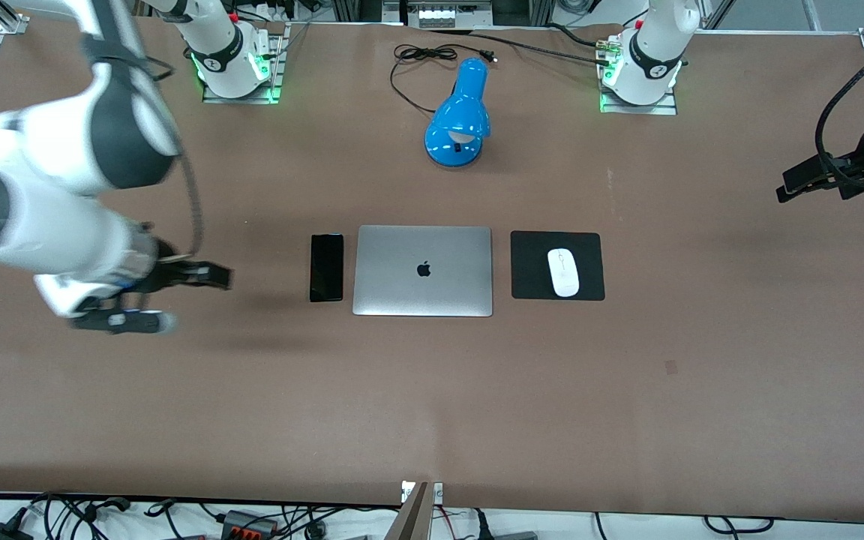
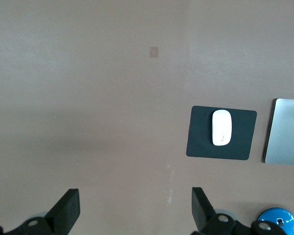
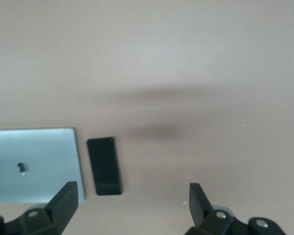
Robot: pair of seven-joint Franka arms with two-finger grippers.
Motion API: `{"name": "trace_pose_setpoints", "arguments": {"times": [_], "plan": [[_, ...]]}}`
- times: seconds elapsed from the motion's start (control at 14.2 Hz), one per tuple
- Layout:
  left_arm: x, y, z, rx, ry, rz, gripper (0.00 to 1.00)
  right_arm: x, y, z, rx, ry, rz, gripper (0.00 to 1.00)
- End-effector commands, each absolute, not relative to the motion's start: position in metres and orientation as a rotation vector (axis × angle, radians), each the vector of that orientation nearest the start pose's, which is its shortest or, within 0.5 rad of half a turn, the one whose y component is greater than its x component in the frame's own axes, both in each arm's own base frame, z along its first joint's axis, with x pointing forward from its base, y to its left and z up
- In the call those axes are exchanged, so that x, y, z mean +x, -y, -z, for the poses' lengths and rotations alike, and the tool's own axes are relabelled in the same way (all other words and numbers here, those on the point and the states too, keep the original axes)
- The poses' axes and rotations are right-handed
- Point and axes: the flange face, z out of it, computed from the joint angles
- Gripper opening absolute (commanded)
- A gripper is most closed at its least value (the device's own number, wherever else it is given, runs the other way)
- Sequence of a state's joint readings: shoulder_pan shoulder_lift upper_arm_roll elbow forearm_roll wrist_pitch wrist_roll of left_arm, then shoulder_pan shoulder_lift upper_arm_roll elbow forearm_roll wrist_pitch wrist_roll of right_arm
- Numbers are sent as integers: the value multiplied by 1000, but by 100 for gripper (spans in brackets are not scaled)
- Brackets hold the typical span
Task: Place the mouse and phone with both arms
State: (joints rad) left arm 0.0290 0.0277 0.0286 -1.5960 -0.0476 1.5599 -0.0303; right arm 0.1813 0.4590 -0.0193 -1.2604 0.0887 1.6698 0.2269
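Note:
The black phone (image 1: 326, 267) (image 3: 104, 165) lies flat beside the laptop, on its side toward the right arm's end of the table. On a black mouse pad (image 1: 529, 281) (image 2: 198, 142) toward the left arm's end rests the white mouse (image 1: 563, 272) (image 2: 221, 127). My right gripper (image 1: 184, 298) (image 3: 132, 200) hangs open and empty over bare table, off the phone toward the right arm's end. My left gripper (image 1: 788, 186) (image 2: 135, 205) is open and empty above the table near the left arm's end, well away from the mouse.
A closed silver laptop (image 1: 423, 271) (image 2: 286, 132) (image 3: 34, 164) lies between the phone and the mouse pad. A blue desk lamp (image 1: 458, 120) (image 2: 277, 223) with its black cord (image 1: 409, 71) stands between the two arm bases.

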Motion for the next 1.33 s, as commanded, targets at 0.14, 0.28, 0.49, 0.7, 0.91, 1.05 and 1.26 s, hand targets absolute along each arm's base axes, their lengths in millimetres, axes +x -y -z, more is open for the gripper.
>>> {"name": "trace_pose_setpoints", "arguments": {"times": [0.14,0.28,0.49,0.7,0.91,1.05,1.26], "plan": [[555,-28,-599,-3171,123,-82,100,662,-11,-570,-3070,-132,31,100],[561,-27,-601,-3171,94,-60,100,653,22,-588,-3076,-51,67,100],[564,-22,-603,-3170,86,-55,100,648,28,-598,-3133,-9,94,100],[563,-22,-604,-3172,86,-60,100,637,30,-600,-3155,-11,96,100],[562,-15,-603,-3172,67,-72,100,605,29,-588,-3153,-13,120,100],[564,-14,-602,-3173,62,-68,100,580,28,-583,-3150,-15,144,100],[564,-12,-602,-3173,57,-70,100,560,27,-576,-3145,-18,108,100]]}}
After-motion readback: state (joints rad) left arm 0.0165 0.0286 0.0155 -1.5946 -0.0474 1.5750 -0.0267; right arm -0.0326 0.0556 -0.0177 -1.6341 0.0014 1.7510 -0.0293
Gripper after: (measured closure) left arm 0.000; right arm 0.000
